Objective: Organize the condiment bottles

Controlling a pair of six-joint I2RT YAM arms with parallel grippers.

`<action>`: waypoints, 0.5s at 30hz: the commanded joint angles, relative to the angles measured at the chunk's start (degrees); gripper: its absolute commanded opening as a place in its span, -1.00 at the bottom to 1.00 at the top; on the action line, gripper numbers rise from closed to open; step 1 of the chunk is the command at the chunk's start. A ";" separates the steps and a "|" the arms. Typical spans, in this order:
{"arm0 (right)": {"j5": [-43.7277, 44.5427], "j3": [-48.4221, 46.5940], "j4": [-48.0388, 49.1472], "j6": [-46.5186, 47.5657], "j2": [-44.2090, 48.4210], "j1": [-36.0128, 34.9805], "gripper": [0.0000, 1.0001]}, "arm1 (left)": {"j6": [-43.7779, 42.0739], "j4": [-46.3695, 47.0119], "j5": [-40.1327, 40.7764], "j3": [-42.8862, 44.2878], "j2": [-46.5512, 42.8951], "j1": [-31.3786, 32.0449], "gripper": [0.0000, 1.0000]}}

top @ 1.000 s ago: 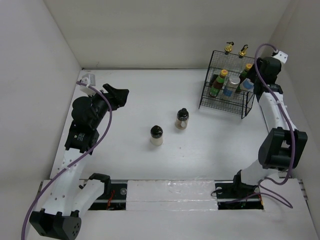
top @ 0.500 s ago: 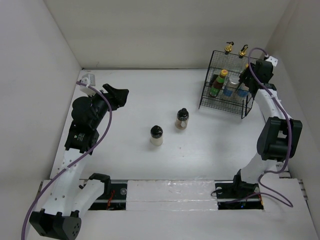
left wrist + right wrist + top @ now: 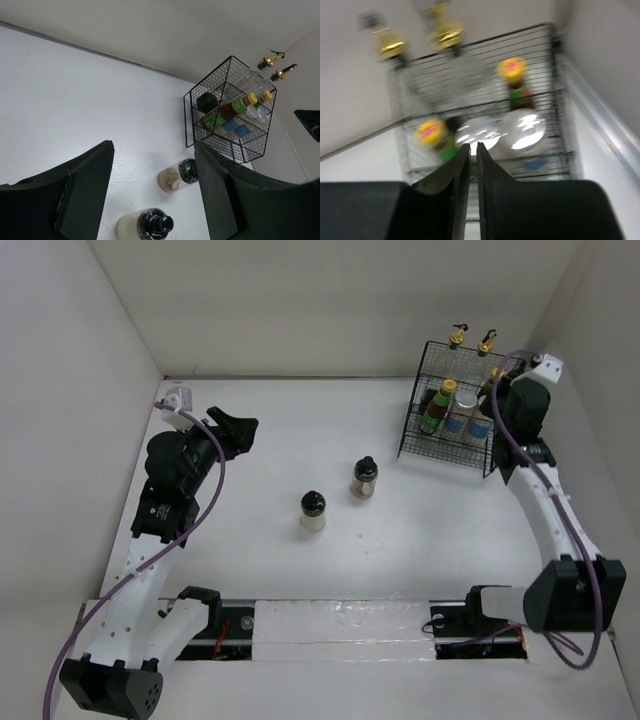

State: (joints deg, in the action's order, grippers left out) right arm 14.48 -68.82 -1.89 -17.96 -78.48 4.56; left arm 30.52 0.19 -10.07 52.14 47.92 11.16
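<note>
Two black-capped jars stand on the table: one with white contents [image 3: 313, 510] [image 3: 145, 225] and one with brown contents [image 3: 364, 478] [image 3: 177, 176]. My left gripper [image 3: 235, 430] [image 3: 154, 150] hangs open and empty well to their left. In the black wire basket [image 3: 412, 430] [image 3: 190, 120] are two gold-spouted bottles [image 3: 458, 337] [image 3: 392, 45], yellow-capped sauces [image 3: 435, 405] [image 3: 431, 131] and white-capped shakers [image 3: 466, 400] [image 3: 522, 129]. My right gripper [image 3: 497, 390] [image 3: 470, 147] hovers at the basket's right end above the shakers. Its fingers are nearly together with nothing between them.
White walls close in the table on the left, back and right; the basket sits in the back right corner close to the right wall. The right wrist view is blurred.
The right gripper's jaws have closed from open, and the right arm has shifted beside the basket with its elbow swinging toward the near edge. The left arm and both table jars have not moved.
</note>
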 commanded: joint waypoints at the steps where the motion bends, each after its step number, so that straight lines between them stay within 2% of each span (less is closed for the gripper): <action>1: -5.84 10.42 13.55 -1.03 8.67 -7.96 -0.73 | -0.29 2.27 -0.83 0.42 0.42 0.18 0.21; 2: -7.95 13.33 18.10 -1.55 10.00 -12.60 -0.82 | -0.29 2.28 -0.83 0.42 0.42 0.18 0.21; 3: -10.24 17.45 19.63 -1.56 10.88 -14.82 -0.82 | -0.29 2.28 -0.83 0.42 0.42 0.18 0.19; 5: -16.14 19.24 20.44 -0.60 11.42 -21.21 -0.53 | -0.29 2.28 -0.13 0.42 1.03 0.18 0.19; 6: -16.15 19.25 17.83 0.19 10.81 -23.34 0.07 | -0.29 2.28 -0.13 0.42 1.03 0.18 0.17; 7: -16.15 19.25 16.49 2.03 10.02 -25.37 0.34 | -0.29 2.28 -0.13 0.42 1.03 0.18 0.17; 10: -13.00 18.72 11.39 3.63 7.74 -31.35 0.94 | -0.29 2.28 -0.66 0.42 1.03 0.18 0.17; 13: -15.97 17.49 10.16 5.30 3.35 -33.38 0.98 | -0.29 2.28 -1.27 0.42 1.03 0.18 0.17; 15: -15.37 16.71 10.15 5.91 1.23 -34.61 0.90 | -0.29 2.28 -1.27 -0.11 0.51 0.18 0.17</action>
State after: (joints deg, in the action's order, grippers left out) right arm 0.08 -49.80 8.69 -14.22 -75.26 -28.86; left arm 30.52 0.19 -10.37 52.14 49.12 11.16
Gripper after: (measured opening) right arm 0.960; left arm 0.585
